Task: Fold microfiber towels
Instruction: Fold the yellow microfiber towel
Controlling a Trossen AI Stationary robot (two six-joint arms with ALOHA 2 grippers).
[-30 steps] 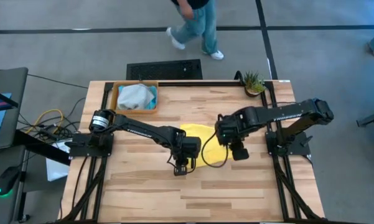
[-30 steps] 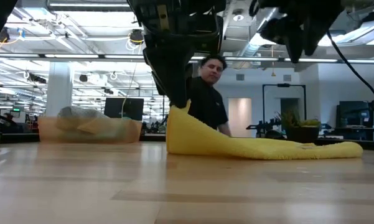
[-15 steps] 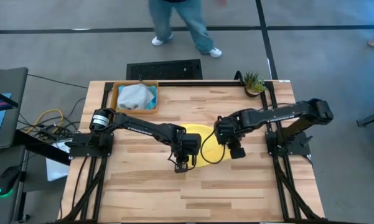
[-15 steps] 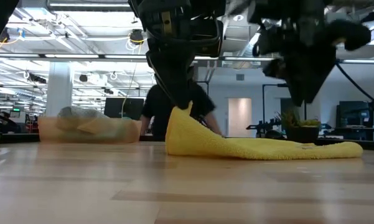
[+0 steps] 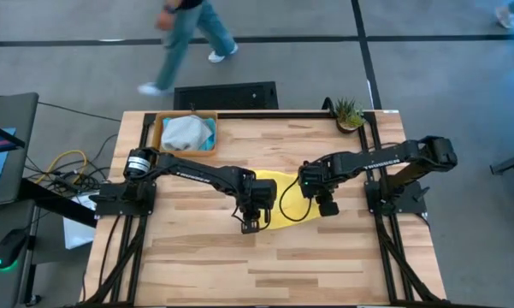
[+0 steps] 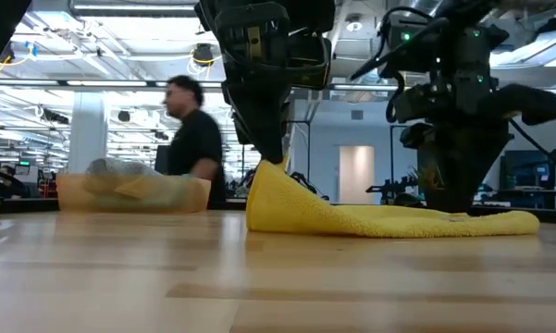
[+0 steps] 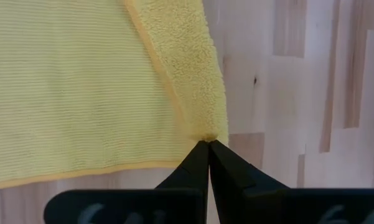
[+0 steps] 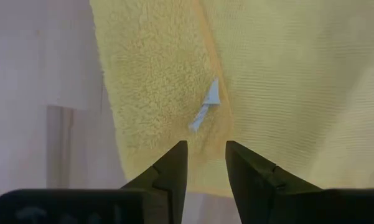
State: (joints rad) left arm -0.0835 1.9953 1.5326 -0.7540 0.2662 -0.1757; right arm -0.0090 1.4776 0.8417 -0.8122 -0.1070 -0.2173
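My left pincer [image 7: 206, 144] was clamped fully shut on 1 corner of the yellow towel [image 5: 274, 201], holding that corner raised off the table [image 5: 325, 257] while the rest of the cloth trailed flat across the wood. My right pincer [image 8: 205, 149] stood part open, holding nothing, its 2 fingers straddling the cloth edge beside a small white tag [image 8: 205, 107]. The towel lay at mid-table between my 2 arms. To do this step well, I judged that the right fingers should close squarely on the hem, catching 1 layer only, before both corners travel together, level and taut. The towel was thin and limp, looped pile on 1 face, fine ribbing on the other, with a stitched border. More cloths sat heaped in the orange tray [image 5: 162, 147] at the far left corner.
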